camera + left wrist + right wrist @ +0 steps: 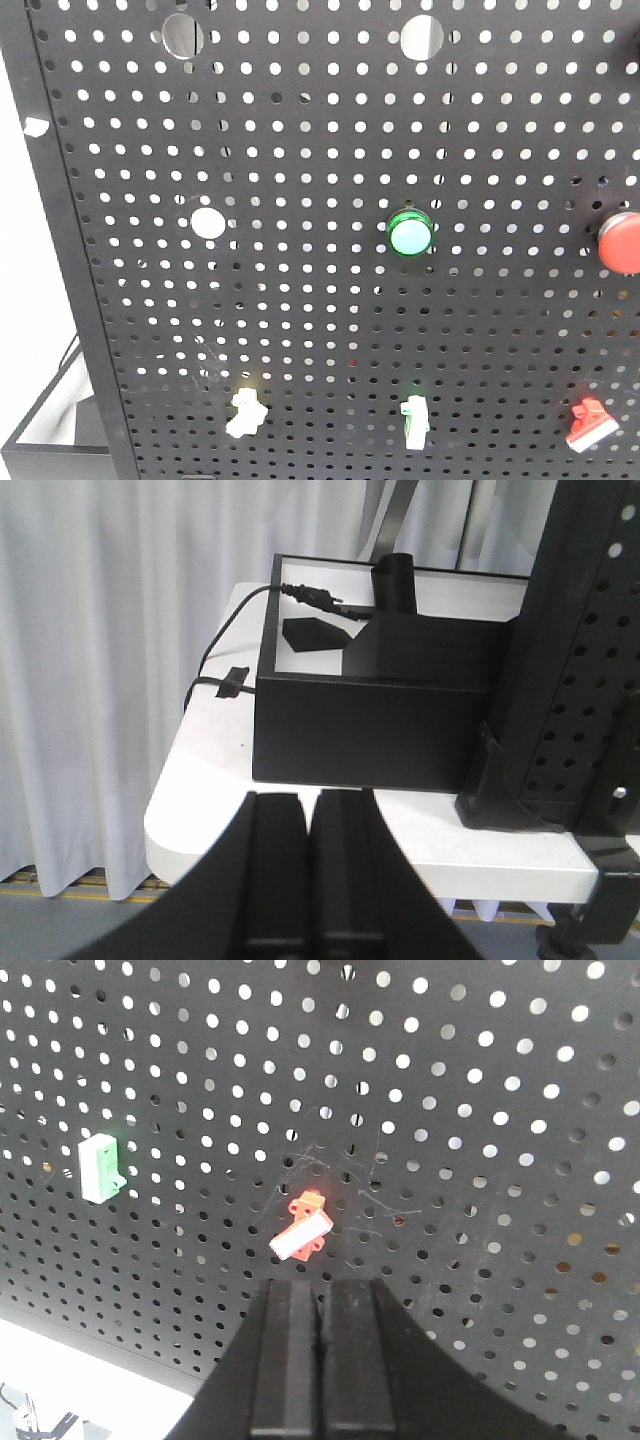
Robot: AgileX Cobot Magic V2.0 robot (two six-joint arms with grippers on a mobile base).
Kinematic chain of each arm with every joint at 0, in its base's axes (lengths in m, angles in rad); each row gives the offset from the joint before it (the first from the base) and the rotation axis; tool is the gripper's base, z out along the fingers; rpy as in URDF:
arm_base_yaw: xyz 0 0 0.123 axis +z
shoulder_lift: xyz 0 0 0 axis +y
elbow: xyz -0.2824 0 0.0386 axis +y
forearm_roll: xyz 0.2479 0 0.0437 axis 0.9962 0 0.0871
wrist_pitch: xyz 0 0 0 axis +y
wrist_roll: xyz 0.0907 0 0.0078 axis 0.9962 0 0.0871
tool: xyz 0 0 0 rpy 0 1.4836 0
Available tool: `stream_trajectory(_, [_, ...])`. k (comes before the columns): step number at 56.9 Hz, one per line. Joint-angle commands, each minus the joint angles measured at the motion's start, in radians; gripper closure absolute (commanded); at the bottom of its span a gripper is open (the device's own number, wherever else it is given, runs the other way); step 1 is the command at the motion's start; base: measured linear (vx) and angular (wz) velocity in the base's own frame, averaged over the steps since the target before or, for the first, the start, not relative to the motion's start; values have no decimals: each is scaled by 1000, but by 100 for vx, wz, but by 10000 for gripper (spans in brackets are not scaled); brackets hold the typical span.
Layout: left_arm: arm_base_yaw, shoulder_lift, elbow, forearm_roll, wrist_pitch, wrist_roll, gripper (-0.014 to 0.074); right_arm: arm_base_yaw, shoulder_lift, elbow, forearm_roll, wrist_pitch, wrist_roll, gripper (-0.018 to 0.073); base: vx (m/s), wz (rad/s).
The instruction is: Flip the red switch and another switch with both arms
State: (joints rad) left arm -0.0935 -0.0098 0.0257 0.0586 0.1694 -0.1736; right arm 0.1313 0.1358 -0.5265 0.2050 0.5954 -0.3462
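Black pegboard (300, 330) fills the front-facing view, standing upright with bright light showing through its holes. Along the lower edge sit three toggles: another switch (246, 412), pale cream, at 7 o'clock; a white-green toggle (415, 420) at 5 o'clock; the red switch (590, 424) at 4 o'clock, its whitish bar end pointing down and left. A round green button (411, 234) glows just right of centre, and a round red push button (620, 242) is cut by the right edge at 3 o'clock. No gripper appears in this view.

Left wrist view: white curtains (110, 680) hang behind a white table (215, 790). On it rests an open black box (370, 730) with a cable (225, 630) trailing from its left side at 10 o'clock. The pegboard's edge and foot stand at 3 o'clock. The left gripper (310, 880) sits at 6 o'clock, its fingers pressed together with only a thin seam between them. No switch is visible here.

Right wrist view: the pegboard, scuffed near centre, covers the frame. The right gripper (320, 1360) is at 6 o'clock, fingers closed flat against each other, holding nothing. The red switch (304, 1228) lies just above the fingertips, toward 12 o'clock, near but apart from them, tilted with its whitish end down-left. The white-green toggle (99, 1167) is well apart at 9 o'clock.
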Motion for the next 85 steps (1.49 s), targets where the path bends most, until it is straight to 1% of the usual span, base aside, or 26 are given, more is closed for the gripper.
stream_trajectory(1, [-1,-20,19,-1,-69,-9,594,-5,15,-30,3,-82,-2,566,0,0])
stream_trajectory(18, [-1,-20,19,-1,-69,-9,594,-5,15,-29,-3,-89,-13,566,0,0])
stream_trajectory(24, [-1,-20,19,-1,-69,-9,594,-5,16,38,1,-153,13,566,0,0])
stream_trajectory(29, [-1,-20,19,-1,-69,-9,594,-7,15,159,-21,-284,89,566,0,0])
stream_trajectory(34, [-1,-20,19,-1,-69,-9,594,-7,1,313,-73,-429,203,566,0,0])
stream_trajectory(38, [-1,-20,19,-1,-69,-9,594,-11,-20,417,-130,-508,276,566,0,0])
stream_trajectory(40, [-1,-20,19,-1,-69,-9,594,-20,-37,459,-159,-525,304,566,0,0])
stream_trajectory(45, [-1,-20,19,-1,-69,-9,594,-75,-78,520,-205,-522,346,566,0,0])
stream_trajectory(51, [-1,-20,19,-1,-69,-9,594,-171,-141,528,-205,-499,357,566,0,0])
stream_trajectory(55, [-1,-20,19,-1,-69,-9,594,-218,-163,528,-205,-502,355,566,0,0])
stream_trajectory(60, [-1,-20,19,-1,-69,-9,594,-228,-158,533,-205,-505,354,566,0,0])
stream_trajectory(64, [-1,-20,19,-1,-69,-9,594,-226,-159,568,-205,-558,354,566,0,0])
stream_trajectory(66, [-1,-20,19,-1,-69,-9,594,-225,-159,563,-210,-527,354,566,0,0])
stream_trajectory(85, [-1,-20,19,-1,-69,-9,594,-225,-159,563,-210,-529,354,566,0,0])
